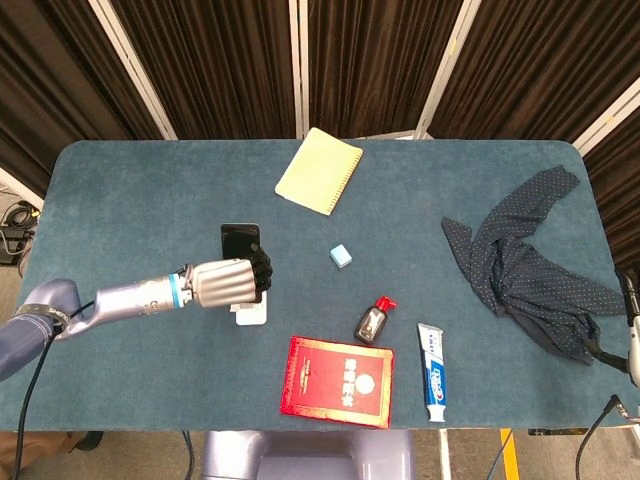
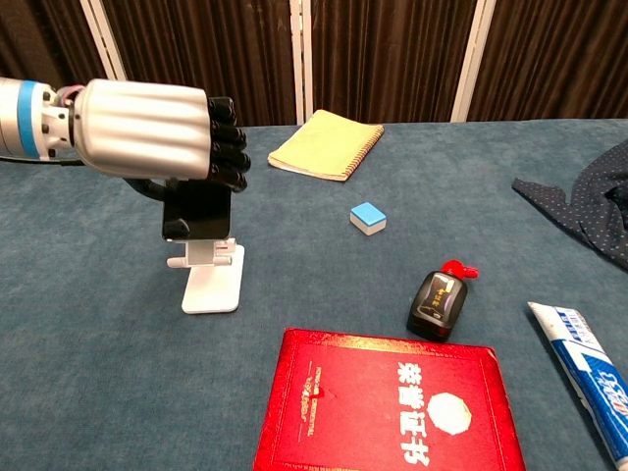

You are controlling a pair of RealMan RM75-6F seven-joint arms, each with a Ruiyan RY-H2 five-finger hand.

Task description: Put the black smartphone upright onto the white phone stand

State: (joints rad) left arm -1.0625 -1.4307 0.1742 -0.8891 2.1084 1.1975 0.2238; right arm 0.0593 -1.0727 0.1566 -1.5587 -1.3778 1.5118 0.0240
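Note:
My left hand grips the black smartphone from the left, fingers wrapped around its middle. In the chest view the left hand holds the smartphone upright, right against the back plate of the white phone stand. The phone's lower edge hangs just above the stand's lip; I cannot tell whether they touch. From above, only the base of the stand shows below the hand. At the right edge, only a sliver of my right hand shows, beside the table.
A yellow notebook lies at the back. A blue eraser, a black ink bottle with a red cap, a red booklet and a toothpaste tube lie right of the stand. A dark dotted cloth covers the right side.

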